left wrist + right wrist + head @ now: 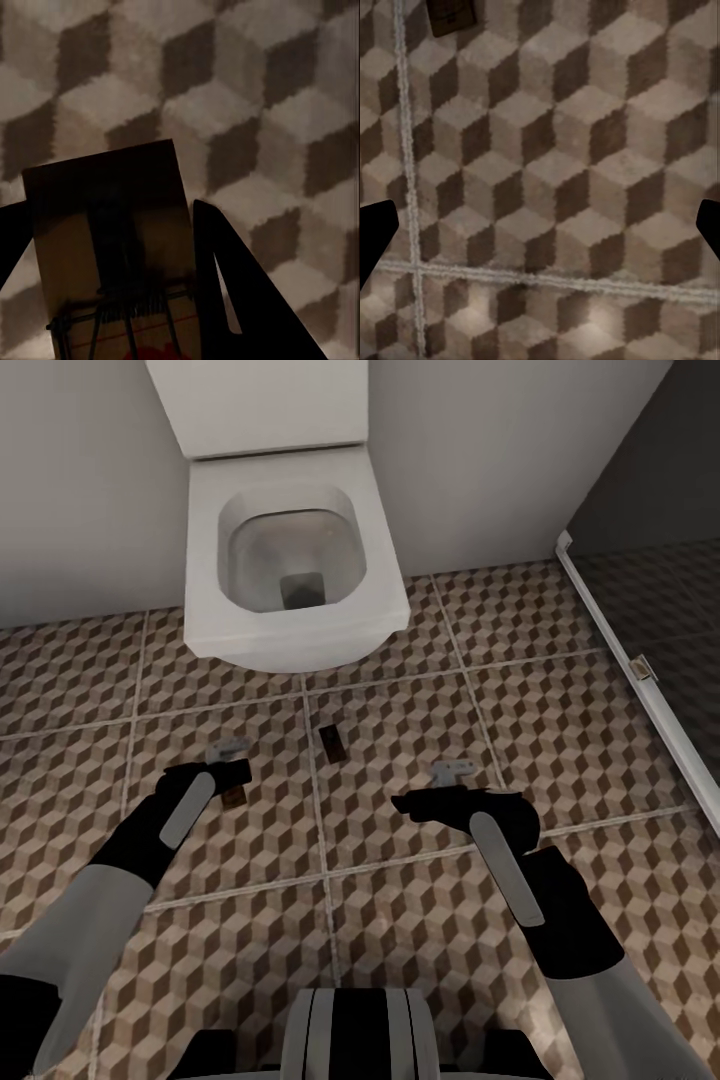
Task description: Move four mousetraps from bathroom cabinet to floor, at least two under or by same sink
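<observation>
One mousetrap (112, 247), a tan board with a dark spring and a red spot, sits between the dark fingers (225, 292) of my left gripper (232, 782), which is shut on it just above the bathroom floor (400, 920). From the head view this mousetrap (236, 796) shows as a brown edge under the left hand. A second mousetrap (331, 743) lies flat on the tiles in front of the toilet, and the right wrist view catches this mousetrap (451, 15) too. My right gripper (438, 800) hangs open over bare tiles, empty. The cabinet and the sink are out of view.
A white toilet (290, 560) stands against the pale wall straight ahead. The dark glass shower enclosure with its white frame (640, 680) borders the floor on the right. Cube-patterned tiles stretch to the left and toward my base (355, 1035).
</observation>
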### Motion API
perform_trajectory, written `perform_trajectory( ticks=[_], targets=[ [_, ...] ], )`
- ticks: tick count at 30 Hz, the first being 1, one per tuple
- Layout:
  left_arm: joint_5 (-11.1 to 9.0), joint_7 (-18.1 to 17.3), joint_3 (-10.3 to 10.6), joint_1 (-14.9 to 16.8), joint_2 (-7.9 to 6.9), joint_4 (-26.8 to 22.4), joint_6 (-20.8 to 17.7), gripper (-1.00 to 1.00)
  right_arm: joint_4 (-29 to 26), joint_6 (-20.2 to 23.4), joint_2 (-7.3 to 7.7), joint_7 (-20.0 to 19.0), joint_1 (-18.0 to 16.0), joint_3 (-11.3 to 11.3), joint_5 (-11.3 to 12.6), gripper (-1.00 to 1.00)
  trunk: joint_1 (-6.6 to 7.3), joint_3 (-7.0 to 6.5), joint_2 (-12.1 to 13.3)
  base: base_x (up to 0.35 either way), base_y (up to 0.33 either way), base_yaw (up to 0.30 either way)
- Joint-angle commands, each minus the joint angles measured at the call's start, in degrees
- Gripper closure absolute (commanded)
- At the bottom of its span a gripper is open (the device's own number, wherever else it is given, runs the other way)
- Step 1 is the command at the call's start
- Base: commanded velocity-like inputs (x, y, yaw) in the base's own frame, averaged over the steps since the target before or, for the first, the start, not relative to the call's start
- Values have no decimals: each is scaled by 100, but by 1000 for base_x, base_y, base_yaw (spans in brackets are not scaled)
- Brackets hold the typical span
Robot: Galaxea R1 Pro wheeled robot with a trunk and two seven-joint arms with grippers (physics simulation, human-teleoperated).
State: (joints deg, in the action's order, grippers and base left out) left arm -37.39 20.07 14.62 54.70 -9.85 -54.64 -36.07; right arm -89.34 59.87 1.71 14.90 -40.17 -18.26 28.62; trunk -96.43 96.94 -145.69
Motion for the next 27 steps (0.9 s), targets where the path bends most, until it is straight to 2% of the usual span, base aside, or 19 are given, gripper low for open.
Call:
perform_trajectory(
  ticks=[1, 10, 22, 27],
  targets=[
    [-39, 56, 42, 20, -6, 2, 5, 100, -5, 13, 8, 59, -7, -11, 56, -100, 1, 3, -1, 0, -43, 0],
    [-40, -83, 324, 85, 69, 66, 141, 100, -12, 13, 36, 59, -107, 5, 56, -100, 1, 3, -1, 0, -13, 0],
    [-39, -112, 415, 205, 230, 171, 283, 100, -14, 13, 38, 65, -161, 0, 56, -100, 1, 3, -1, 0, -1, 0],
    [-39, -110, 540, 282, 283, 186, 308, 100, -14, 13, 39, 65, -165, -1, 56, -100, 1, 3, -1, 0, 0, 0]
  ],
)
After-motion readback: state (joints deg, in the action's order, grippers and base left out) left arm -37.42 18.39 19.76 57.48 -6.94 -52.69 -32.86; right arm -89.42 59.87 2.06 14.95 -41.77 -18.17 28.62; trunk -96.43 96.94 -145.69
